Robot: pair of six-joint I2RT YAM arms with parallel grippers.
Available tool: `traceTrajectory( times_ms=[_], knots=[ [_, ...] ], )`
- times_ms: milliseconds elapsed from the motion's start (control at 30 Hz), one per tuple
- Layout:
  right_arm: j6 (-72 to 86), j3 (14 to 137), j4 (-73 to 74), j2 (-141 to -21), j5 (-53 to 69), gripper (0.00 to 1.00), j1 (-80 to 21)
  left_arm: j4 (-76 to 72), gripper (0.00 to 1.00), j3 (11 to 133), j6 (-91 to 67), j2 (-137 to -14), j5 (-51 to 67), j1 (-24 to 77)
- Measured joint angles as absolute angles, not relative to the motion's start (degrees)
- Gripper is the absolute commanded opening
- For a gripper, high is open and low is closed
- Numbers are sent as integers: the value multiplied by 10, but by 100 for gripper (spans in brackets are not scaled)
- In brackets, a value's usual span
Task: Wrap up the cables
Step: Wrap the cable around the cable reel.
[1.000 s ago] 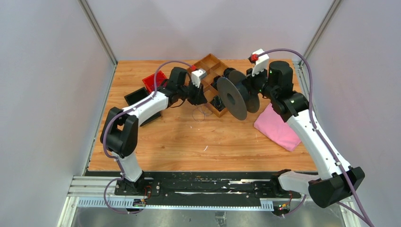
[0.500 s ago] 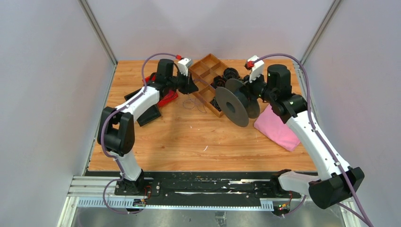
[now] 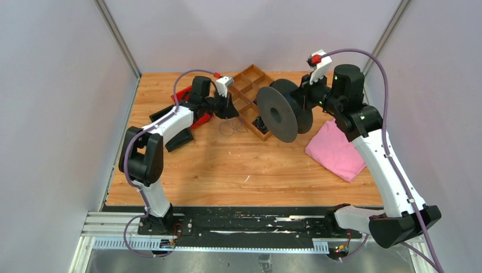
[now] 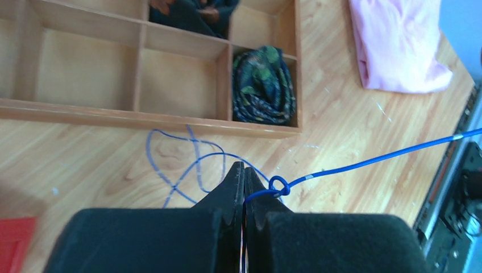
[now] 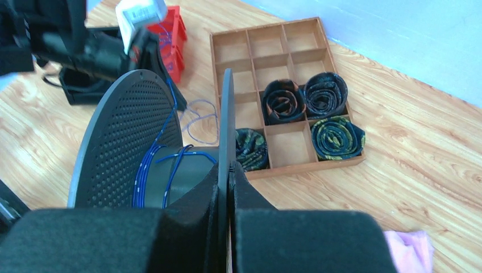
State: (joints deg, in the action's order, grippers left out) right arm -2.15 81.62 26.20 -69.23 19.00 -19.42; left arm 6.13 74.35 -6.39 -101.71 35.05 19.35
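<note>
1. Red bin point(image 3: 183, 94) at the far left of the wooden counter point(image 3: 227, 170), partly under the left arm, with a black bin point(image 3: 183, 138) just beside it on the near side.
2. Left fingers point(image 4: 240, 176) pressed together low over the counter, pinching a thin blue cable point(image 4: 369, 162) at their tips.
3. From that pinch, a small curl in the cable, then a straight run off to the right. On the bare wood between fingers and tray, slack loops of the same cable.
4. Wooden tray point(image 3: 245, 77) of square compartments at the back centre, with dark coiled bundles point(image 5: 332, 136) sitting in several of them.
5. Dark grey spool point(image 3: 270, 105) held on edge, over the tray's right side in the top view, its perforated flange facing the left arm. Several turns of blue cable wound on its core.
6. Right fingers point(image 5: 236, 179) clamped on the rim of the spool's nearer flange.
7. Pink cloth point(image 3: 335, 151) lying on the counter at the right, under the right arm.
</note>
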Motion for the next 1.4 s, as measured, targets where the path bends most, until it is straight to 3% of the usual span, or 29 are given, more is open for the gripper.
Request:
traceTrajectory(
  times_ms=[733,1067,1200,1400],
  knots=[
    [116,929,309,-778,96,0,-190,22,2,648,3,-1006,326,298],
    [127,943,317,-788,45,1,-186,-15,11,613,15,-987,330,334],
    [127,943,317,-791,40,1,-186,-25,8,609,15,-987,342,338],
    [127,944,317,-802,29,0,-177,-33,16,603,18,-977,362,348]
  ],
)
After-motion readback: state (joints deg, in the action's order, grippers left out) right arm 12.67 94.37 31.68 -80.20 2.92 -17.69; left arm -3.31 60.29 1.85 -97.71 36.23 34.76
